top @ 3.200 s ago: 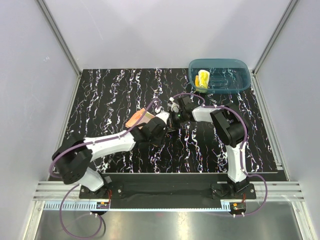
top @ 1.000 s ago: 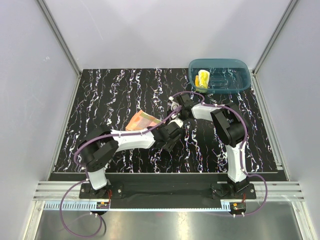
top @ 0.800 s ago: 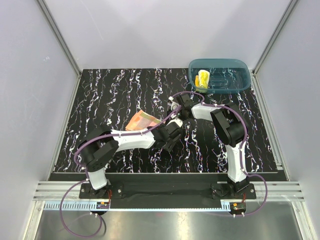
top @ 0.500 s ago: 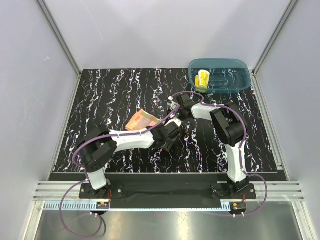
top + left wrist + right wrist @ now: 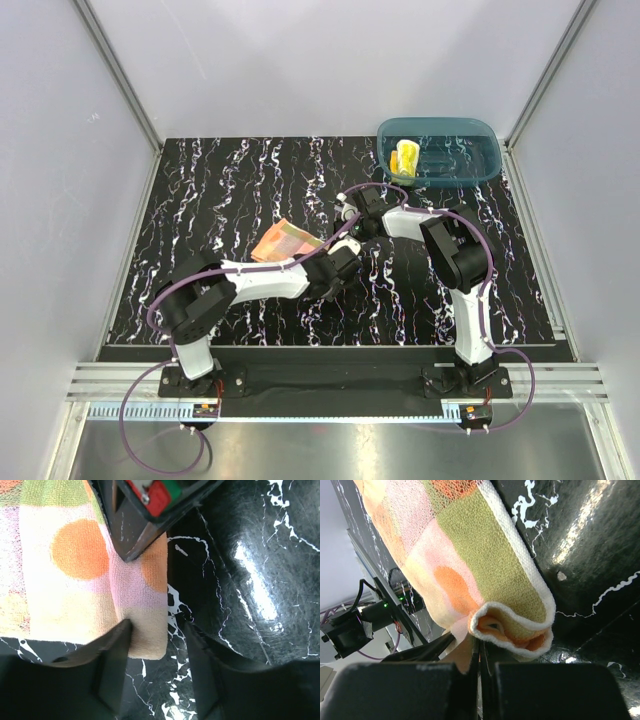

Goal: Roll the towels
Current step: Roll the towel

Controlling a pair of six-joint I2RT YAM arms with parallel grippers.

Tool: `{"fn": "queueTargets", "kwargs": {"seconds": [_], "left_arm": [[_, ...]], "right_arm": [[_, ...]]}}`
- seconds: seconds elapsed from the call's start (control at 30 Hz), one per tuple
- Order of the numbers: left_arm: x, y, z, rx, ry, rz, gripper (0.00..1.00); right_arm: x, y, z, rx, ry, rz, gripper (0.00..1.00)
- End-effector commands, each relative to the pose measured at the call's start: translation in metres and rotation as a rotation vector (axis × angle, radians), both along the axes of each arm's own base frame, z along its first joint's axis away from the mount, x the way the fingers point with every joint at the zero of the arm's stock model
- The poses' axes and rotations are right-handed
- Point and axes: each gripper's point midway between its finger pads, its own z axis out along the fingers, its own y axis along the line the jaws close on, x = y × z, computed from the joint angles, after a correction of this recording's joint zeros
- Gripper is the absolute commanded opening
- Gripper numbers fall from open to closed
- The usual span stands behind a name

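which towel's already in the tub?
The yellow towel: it sits in the teal tub at the far right corner. The orange towel is out on the table, pinched by the right tool.

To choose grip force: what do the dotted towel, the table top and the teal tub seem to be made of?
The dotted towel: soft terry-like cloth, matte; looped weave shows. The table top: hard, glossy, marble-patterned, perhaps laminate; it mirrors light. The tub: probably plastic, smooth, translucent teal.

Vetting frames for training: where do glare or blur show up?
Left wrist view: white glare on the glossy black marbled tabletop, the left hand dark and soft. Right wrist view: similar glare, the orange dotted towel sharp. Top view: even light.
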Motion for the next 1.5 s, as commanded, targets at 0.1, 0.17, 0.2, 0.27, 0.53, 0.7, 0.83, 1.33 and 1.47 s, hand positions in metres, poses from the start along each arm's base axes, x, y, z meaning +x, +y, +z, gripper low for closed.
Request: {"fn": "queueTargets", "kwargs": {"seconds": [0.1,0.17,0.2,0.27,0.53,0.7,0.83,1.33,1.47], "left_arm": [[-0.018,0.021,-0.034,0.089,0.084,-0.01,0.33],[-0.021,0.023,-0.038,0.103,0.1,-0.016,0.26],[-0.023,0.025,-0.044,0.112,0.117,-0.019,0.25],[-0.03,0.027,-0.055,0.118,0.181,-0.043,0.23],[-0.044,0.011,-0.045,-0.019,0.273,-0.095,0.09],[-0.051,-0.022,-0.006,-0.244,0.303,-0.106,0.04],[-0.057,-0.039,0.013,-0.348,0.339,-0.109,0.02],[-0.086,-0.036,0.017,-0.623,0.421,-0.033,0.0],[-0.085,-0.037,0.024,-0.714,0.437,-0.028,0.0]], "right_arm": [[0.001,-0.014,-0.033,-0.103,0.006,-0.008,0.0],[0.0,-0.013,-0.033,-0.101,0.007,-0.004,0.0],[0.0,-0.014,-0.033,-0.101,0.009,-0.005,0.0],[0.0,-0.015,-0.033,-0.104,0.008,-0.003,0.0],[0.002,-0.023,-0.028,-0.106,0.007,-0.008,0.0],[0.001,-0.034,-0.025,-0.13,0.014,-0.009,0.0],[-0.003,-0.037,-0.02,-0.146,0.015,-0.012,0.0],[0.007,-0.069,-0.013,-0.322,-0.003,-0.073,0.12],[0.012,-0.077,-0.009,-0.374,-0.019,-0.077,0.15]]}}
